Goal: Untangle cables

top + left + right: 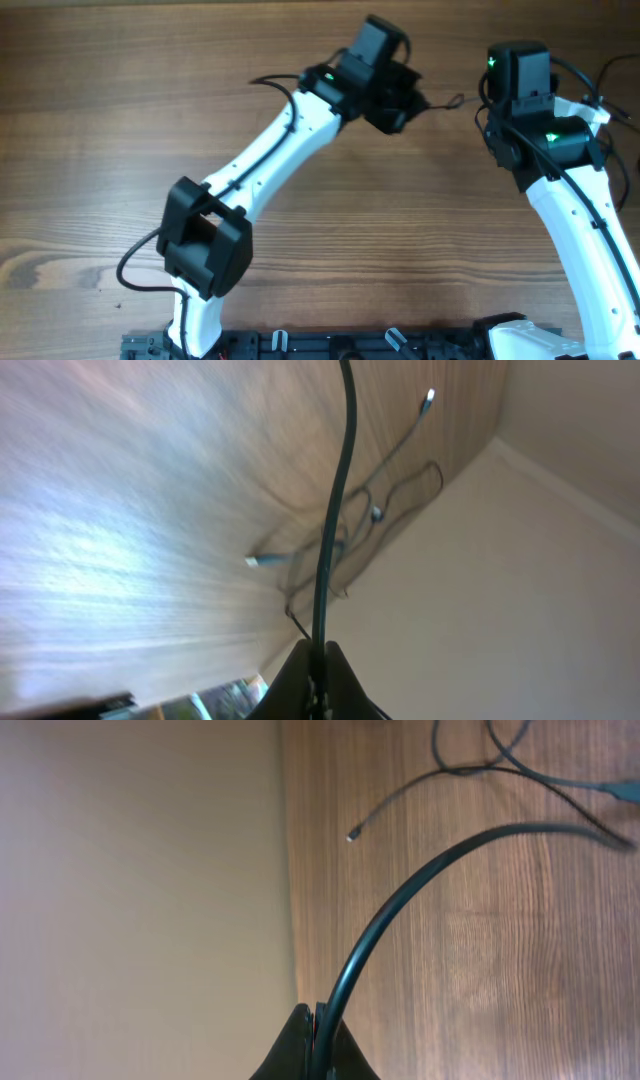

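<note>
left gripper (pixel 318 668) is pinching a cable (pixel 335 510) tight between its jaws | right gripper (pixel 320 1032) is pinching a cable (pixel 400 910) between its jaws

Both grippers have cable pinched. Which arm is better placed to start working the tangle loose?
Left, probably: the left gripper holds a dark-green cable running straight over the tangled loops, while the strand in the right gripper arcs over plain tabletop.

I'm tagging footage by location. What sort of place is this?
Probably a robotics lab bench: a white left arm and right arm work over a wood-grain table, thin cables trail across it, and a bare beige wall runs alongside.
</note>
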Robot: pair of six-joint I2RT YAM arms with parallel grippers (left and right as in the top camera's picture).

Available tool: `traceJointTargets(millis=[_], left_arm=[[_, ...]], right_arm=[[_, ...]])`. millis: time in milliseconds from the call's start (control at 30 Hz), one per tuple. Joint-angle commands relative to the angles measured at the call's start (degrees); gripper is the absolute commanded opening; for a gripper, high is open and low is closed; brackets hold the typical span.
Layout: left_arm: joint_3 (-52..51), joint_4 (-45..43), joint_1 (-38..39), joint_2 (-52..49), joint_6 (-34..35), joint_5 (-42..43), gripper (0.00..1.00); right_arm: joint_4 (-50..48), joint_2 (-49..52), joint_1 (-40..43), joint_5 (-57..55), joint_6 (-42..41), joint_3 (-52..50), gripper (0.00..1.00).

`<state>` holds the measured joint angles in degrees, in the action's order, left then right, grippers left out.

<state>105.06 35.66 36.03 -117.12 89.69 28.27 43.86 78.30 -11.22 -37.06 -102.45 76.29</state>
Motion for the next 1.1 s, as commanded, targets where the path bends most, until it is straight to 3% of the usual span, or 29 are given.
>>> traceJointTargets(millis=[0, 200, 433, 1067], left_arm=[[-0.04, 3.3, -4.61, 1.9, -10.05, -2.4, 0.04], [-0.04, 3.39, -4.17, 2.16, -9.77, -2.4, 0.04], [-0.04, -3.39, -1.57, 2.82, -7.61, 1.92, 0.04], [-0.04, -1.75, -0.98, 5.7, -8.31, 1.9, 0.04]], right_arm=[[-0.5, -1.49, 0.59, -2.91, 5.49, 0.31, 0.04], [-0.48, -1.49, 0.59, -1.86, 6.49, 0.31, 0.04], [-0.26, -0.92, 0.59, 5.49, 6.49, 0.31, 0.04], [1.6, 2.97, 0.57, 20.46, 6.51, 0.28, 0.04]])
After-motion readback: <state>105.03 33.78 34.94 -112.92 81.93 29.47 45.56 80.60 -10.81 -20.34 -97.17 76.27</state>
